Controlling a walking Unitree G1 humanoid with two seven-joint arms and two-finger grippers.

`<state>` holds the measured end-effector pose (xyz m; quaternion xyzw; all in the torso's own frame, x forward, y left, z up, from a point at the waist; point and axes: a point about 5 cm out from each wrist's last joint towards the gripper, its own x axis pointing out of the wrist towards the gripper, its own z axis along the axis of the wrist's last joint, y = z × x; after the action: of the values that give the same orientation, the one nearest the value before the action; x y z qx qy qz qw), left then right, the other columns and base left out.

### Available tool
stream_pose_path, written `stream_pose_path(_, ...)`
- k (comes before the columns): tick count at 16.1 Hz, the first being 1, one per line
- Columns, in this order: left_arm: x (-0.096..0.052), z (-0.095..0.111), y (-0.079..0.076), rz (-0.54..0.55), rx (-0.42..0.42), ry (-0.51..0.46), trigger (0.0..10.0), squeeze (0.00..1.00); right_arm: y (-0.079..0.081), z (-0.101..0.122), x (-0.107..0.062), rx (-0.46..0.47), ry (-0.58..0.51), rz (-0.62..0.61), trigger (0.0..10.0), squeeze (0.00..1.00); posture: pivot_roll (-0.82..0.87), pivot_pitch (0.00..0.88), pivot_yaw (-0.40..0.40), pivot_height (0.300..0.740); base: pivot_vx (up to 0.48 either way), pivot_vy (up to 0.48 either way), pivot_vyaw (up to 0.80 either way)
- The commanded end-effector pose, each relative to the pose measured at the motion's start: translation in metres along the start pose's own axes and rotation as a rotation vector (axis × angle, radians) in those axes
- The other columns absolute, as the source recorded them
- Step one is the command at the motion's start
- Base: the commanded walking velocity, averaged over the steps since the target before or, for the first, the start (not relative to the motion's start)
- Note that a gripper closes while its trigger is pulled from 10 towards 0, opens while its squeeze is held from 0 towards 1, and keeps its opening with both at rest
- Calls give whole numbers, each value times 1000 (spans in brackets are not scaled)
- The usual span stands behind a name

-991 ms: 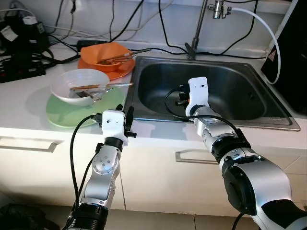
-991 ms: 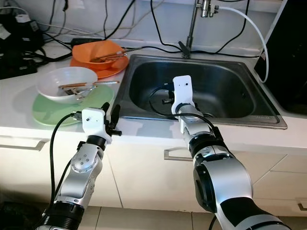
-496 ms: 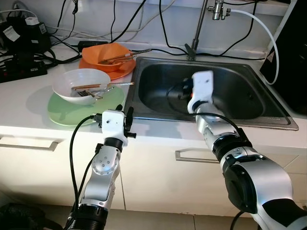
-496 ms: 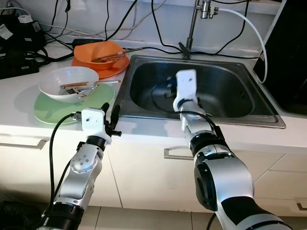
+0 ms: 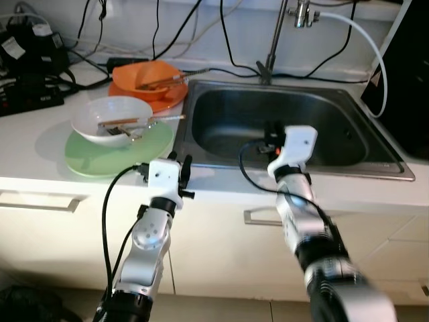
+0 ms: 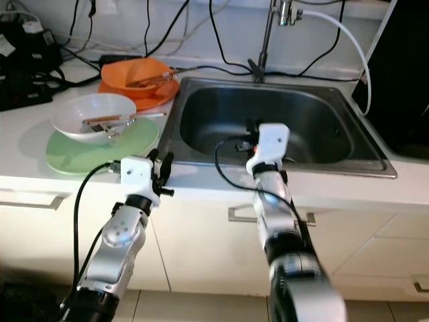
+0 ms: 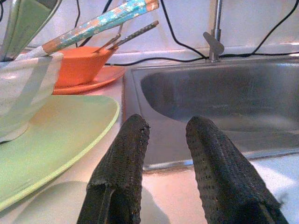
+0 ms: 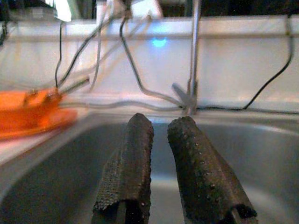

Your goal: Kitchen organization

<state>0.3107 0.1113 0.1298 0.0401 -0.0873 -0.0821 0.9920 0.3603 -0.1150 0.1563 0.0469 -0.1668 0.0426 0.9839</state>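
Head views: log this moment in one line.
left end effector: empty, counter edge | right end effector: empty, over steel sink | white bowl: on green plate

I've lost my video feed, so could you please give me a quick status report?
Left gripper open, empty, at counter edge by green plate. Right gripper empty, fingers slightly apart, over sink. White bowl and orange bowl untouched.
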Motion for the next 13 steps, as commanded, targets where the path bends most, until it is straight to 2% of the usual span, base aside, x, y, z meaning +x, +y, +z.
stream_pose_path(1, -1, 4, -2, -7, 7, -21, 10000, 0, 0, 6, -2, 12, -41, -10, 10000, 0, 114, 29, -19, 740, 0, 0, 0)
stream_pose_path(4, -4, 6, 0, 6, 13, -40, 10000, 0, 1, 4, -23, 23, -51, -6, 10000, 0, 107, 30, -18, 740, 0, 0, 0)
stream_pose_path(5, -4, 6, 0, 7, 16, -44, 10000, 0, 2, 3, -25, 21, -48, -2, 10000, 0, 107, 30, -18, 740, 0, 0, 0)
stream_pose_path(7, -6, 8, 0, 8, 35, -64, 10000, 0, -1, -10, -41, 4, 23, -9, 10000, 0, 102, 27, -17, 740, 0, 0, 0)
stream_pose_path(8, -9, 10, -1, 3, 54, -79, 10000, 0, -1, -14, -43, 2, 41, -14, 10000, 0, 100, 23, -15, 740, 0, 0, 0)
stream_pose_path(10, -21, 16, -1, 8, 112, -123, 10000, 0, 1, -14, -44, 0, 60, -4, 10000, 0, 105, 15, -11, 740, 0, 0, 0)
stream_pose_path(13, -37, 21, 6, 38, 271, -150, 10000, 0, 1, -14, -43, 1, 69, -4, 10000, 0, 121, 9, -12, 740, 0, 0, 0)
